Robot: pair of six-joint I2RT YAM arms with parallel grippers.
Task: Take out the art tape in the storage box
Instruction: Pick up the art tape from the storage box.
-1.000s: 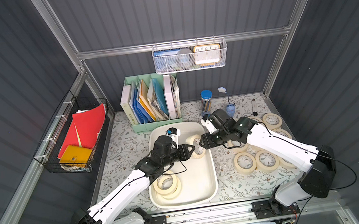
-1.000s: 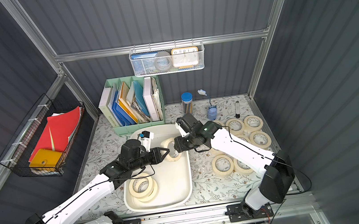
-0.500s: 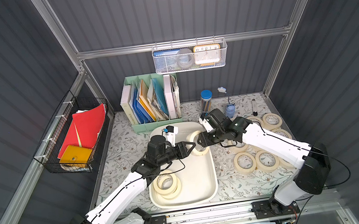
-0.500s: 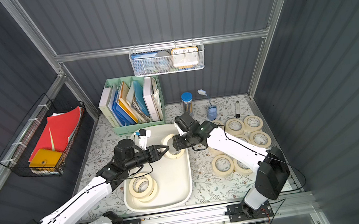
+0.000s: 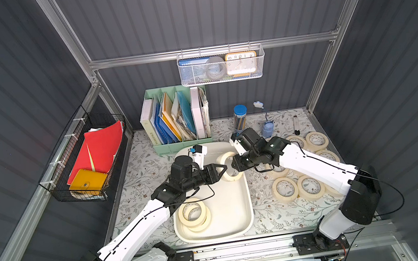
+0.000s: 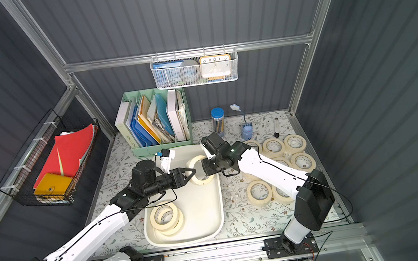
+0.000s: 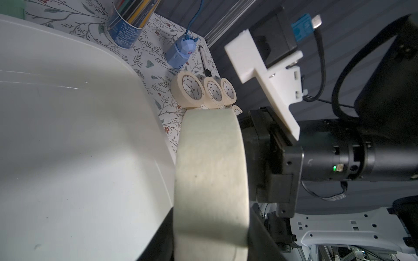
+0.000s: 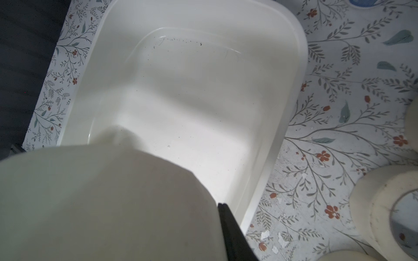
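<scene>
Clamping the wall of a tilted art tape roll [image 5: 231, 178], the right hand [image 5: 234, 164] shows one dark finger [image 8: 230, 228] pressed to the ring's outside, while its other finger is hidden behind the roll. Facing it from the roll's opposite side, the left hand [image 5: 222, 168] has its fingers [image 7: 262, 244] spread apart, one on each side of the roll's band. Directly beneath both hands lies the storage box [image 5: 231, 207], its floor bare there. Back along the left forearm, two more rolls [image 5: 195, 214] lie stacked inside the box. Behind the right hand, on both sides of its forearm, other rolls [image 5: 309, 186] lie flat on the floral worktop [image 5: 266, 210]
</scene>
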